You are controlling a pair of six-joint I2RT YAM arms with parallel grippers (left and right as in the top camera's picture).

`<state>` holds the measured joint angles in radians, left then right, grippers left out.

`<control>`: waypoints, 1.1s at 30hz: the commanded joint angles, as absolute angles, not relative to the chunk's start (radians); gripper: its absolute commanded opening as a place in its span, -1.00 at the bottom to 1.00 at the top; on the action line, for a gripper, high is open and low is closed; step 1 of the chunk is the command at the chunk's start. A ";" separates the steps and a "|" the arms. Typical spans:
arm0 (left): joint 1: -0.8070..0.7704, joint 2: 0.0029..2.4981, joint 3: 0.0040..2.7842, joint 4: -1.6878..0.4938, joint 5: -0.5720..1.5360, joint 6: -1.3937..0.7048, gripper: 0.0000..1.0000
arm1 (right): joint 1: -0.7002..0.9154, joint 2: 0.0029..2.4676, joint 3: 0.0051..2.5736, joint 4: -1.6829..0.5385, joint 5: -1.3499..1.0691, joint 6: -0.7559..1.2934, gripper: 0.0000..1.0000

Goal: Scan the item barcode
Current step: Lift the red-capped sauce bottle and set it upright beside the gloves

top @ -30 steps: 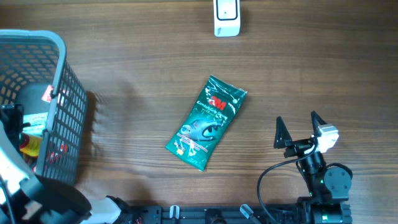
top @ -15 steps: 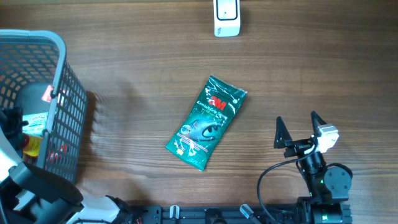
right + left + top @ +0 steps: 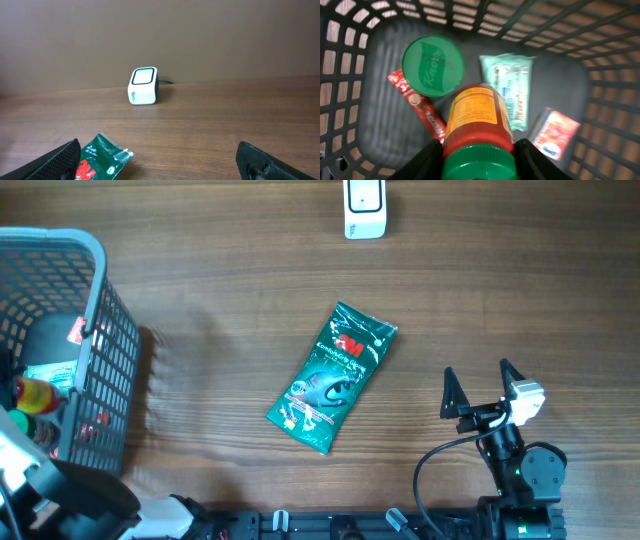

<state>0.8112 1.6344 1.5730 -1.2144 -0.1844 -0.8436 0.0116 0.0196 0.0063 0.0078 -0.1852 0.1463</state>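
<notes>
Red bottle (image 3: 477, 112) pinched in left claw (image 3: 479, 150); wrist and overhead views

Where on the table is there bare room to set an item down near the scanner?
Bare wood lies between the basket and the green packet, between that packet and the scanner, and right of the scanner, beyond the right gripper. The basket itself is crowded: red bottle, green lid, packets.

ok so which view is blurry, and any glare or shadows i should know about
Left wrist: the pale green packet is motion-smeared, the red bottle sharper. Overhead: sharp, the basket throws a soft shadow on the table, small glints on the green 3M packet. Right wrist: scanner crisp, no glare.
</notes>
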 commanded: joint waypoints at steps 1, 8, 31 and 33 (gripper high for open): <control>0.817 1.501 1.679 -1.204 -0.045 -0.842 -0.18 | 0.014 0.014 0.005 0.013 -0.176 0.159 0.99; 0.816 1.324 1.801 -1.063 0.396 -0.849 -0.10 | 0.014 0.014 0.005 0.013 -0.176 0.159 0.99; -0.143 1.454 1.801 -1.248 -0.004 -0.389 -0.14 | 0.014 0.014 0.005 0.013 -0.176 0.159 0.99; -0.181 1.527 1.801 -1.277 -0.028 -0.348 -0.14 | 0.014 0.014 0.005 0.013 -0.176 0.159 0.99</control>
<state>-0.1310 1.4437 1.7824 -1.2579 0.0906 -0.4805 0.0116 0.0196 0.0063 0.0078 -0.1822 0.1463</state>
